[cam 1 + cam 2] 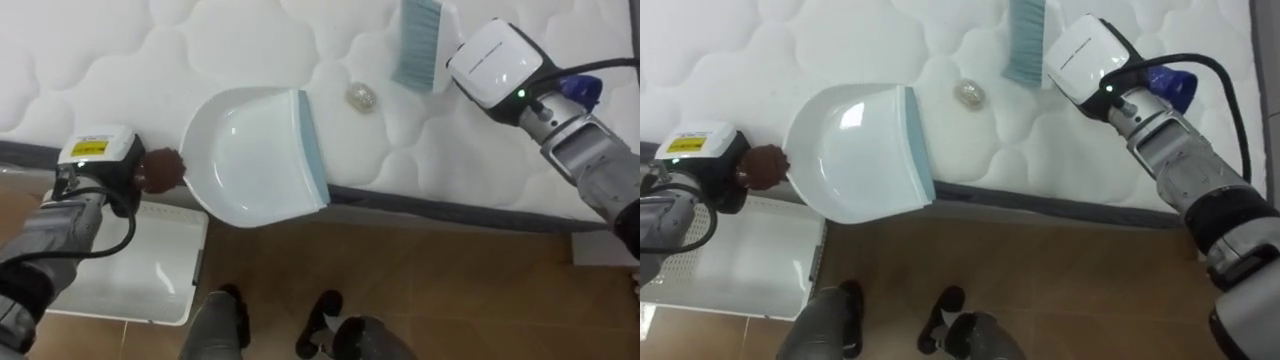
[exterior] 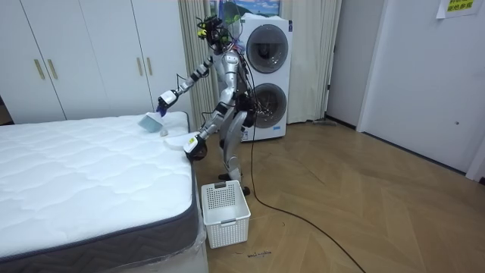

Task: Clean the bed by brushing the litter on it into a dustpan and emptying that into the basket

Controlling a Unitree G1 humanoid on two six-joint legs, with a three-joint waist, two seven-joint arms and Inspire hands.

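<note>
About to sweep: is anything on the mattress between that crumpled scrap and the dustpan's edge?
Nothing visible. The crumpled scrap lies on bare mattress, apart from the dustpan, whose blue lip faces it. The brush is on the scrap's other side, away from the pan.

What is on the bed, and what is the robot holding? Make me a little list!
Robot: stands at the edge of the mattress
Left hand: holds the dustpan by its handle; the pan sits half over the mattress edge
Right hand: holds the blue brush
Rubbish: small crumpled scrap on the mattress, between brush and dustpan
Floor: white basket beside the bed
</note>
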